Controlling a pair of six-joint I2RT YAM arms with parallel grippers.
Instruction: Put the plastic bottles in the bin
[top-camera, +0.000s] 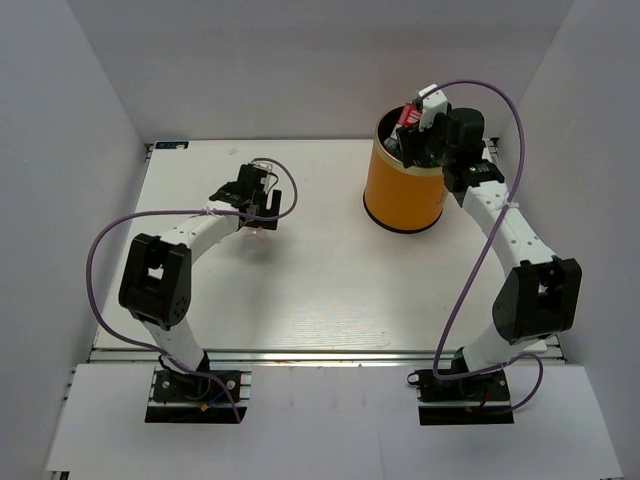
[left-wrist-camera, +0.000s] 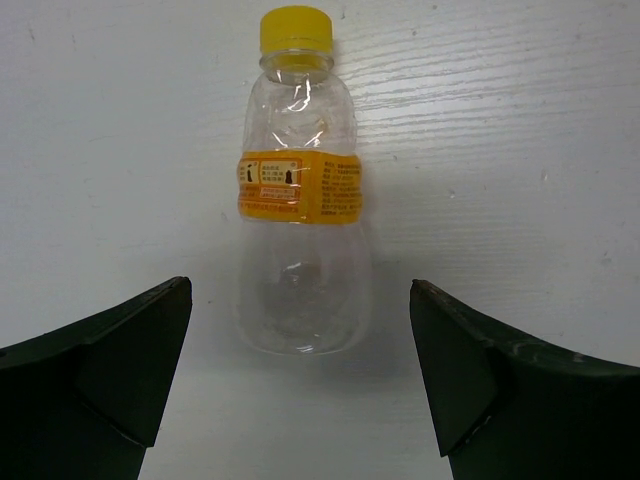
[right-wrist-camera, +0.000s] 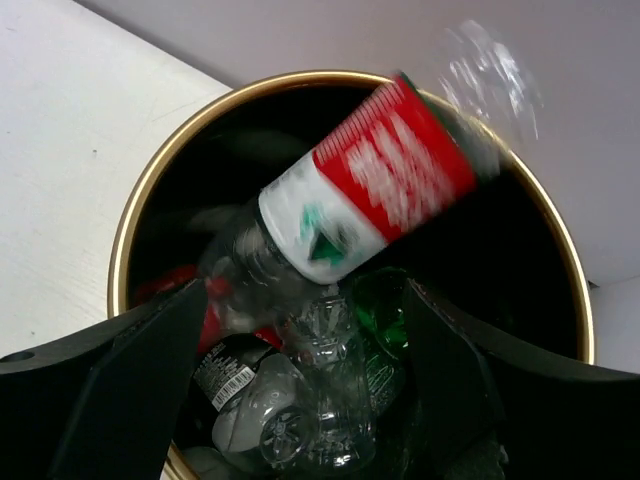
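Right gripper is hanging over the bin with its jaws spread wide. The red-label bottle is looking blurred and loose, tipping neck-first onto the pile of bottles inside, so I'm guessing it's mid-drop. Left gripper is sitting wide open too, straddling the yellow-cap bottle lying flat on the surface without touching it, probably lining up the next grab.

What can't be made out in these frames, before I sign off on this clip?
- Red-labelled bottle, right wrist view: motion blur smears its print and far end.
- Bin contents, right wrist view: piled in darkness, count unclear.
- Yellow-capped bottle, top view: mostly hidden beneath the left gripper.
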